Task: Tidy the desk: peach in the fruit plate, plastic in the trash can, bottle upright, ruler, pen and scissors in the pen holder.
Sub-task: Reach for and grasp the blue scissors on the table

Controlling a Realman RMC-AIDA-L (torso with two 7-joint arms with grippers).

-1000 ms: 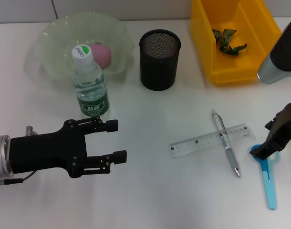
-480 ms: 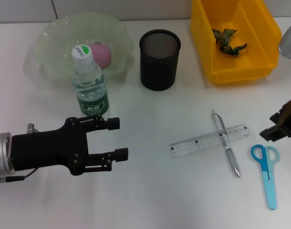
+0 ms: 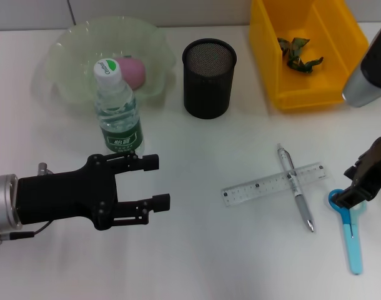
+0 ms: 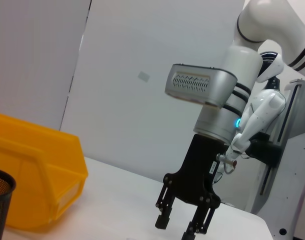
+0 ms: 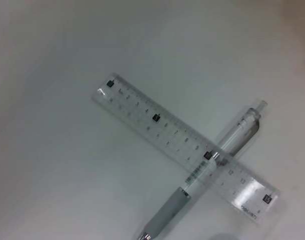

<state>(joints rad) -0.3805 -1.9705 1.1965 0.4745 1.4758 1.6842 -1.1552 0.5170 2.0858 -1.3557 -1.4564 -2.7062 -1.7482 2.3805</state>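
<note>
The scissors [image 3: 350, 232] lie near the desk's right edge. The right gripper [image 3: 359, 182] has closed on their handle: the scissors step. Next: carry them to the holder [image 3: 208, 78]. The left gripper [image 3: 154, 182] idles, spread.

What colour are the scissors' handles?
Blue, like the rest of the scissors; clearest in the head view.

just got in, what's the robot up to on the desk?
Desk tidy, mostly done. The peach sits in the fruit plate, the bottle stands upright, and plastic lies in the yellow bin. The right claw has closed on the handles of the scissors. Ruler and pen lie crossed on the desk. The left claw hovers open near the bottle.
</note>
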